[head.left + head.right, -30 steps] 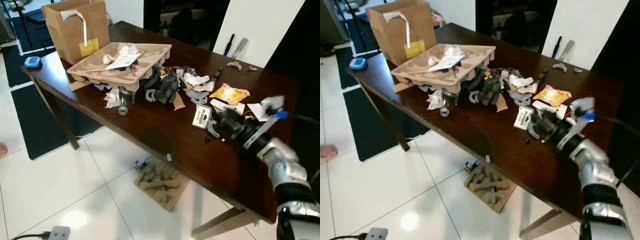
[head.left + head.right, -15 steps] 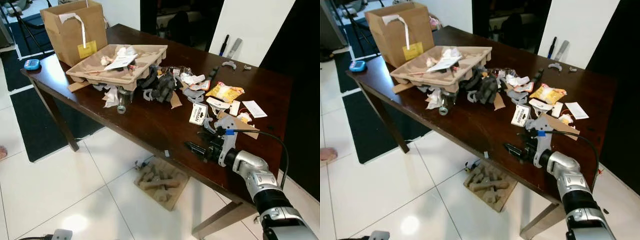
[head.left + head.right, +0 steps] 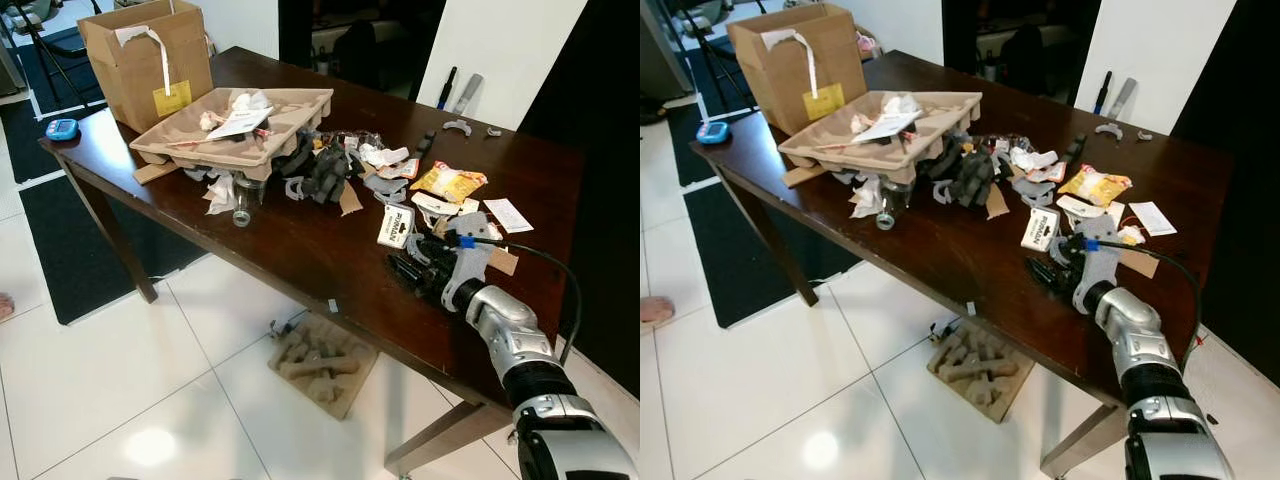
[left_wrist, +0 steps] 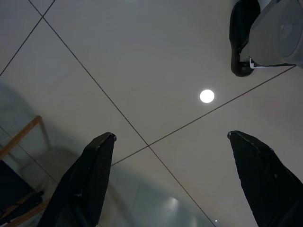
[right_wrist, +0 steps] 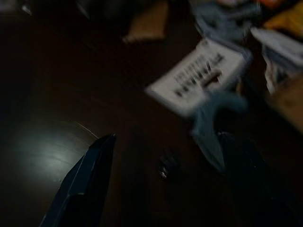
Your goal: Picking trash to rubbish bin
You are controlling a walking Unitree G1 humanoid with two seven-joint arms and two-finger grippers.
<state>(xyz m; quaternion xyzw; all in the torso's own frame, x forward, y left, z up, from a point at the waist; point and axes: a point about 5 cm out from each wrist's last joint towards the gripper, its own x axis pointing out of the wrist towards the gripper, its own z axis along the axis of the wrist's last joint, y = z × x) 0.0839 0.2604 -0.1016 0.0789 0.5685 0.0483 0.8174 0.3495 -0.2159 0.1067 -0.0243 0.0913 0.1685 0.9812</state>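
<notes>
Trash lies scattered on a dark wooden table (image 3: pixel 300 250): a white printed card (image 3: pixel 397 226), a yellow wrapper (image 3: pixel 450 182), torn paper, and a heap of grey moulded pieces (image 3: pixel 320 172). My right gripper (image 3: pixel 400 266) hovers low over the table just in front of the card, open and holding nothing. In the right wrist view the card (image 5: pixel 199 80), a grey curved scrap (image 5: pixel 213 118) and a tiny dark bit (image 5: pixel 165 166) lie ahead of the spread fingers (image 5: pixel 90 184). My left gripper (image 4: pixel 171 136) hangs open above the pale floor tiles.
A pulp tray (image 3: pixel 200 155) with paper in it and a cardboard box (image 3: pixel 140 60) stand at the table's far left, beside a blue gadget (image 3: pixel 62 129). A small bottle (image 3: pixel 243 205) lies by the tray. A pulp insert (image 3: pixel 315 362) lies on the floor under the table.
My right gripper drew back from the card toward the table's near edge, then came forward again to just in front of the card. The head view has shifted slightly.
</notes>
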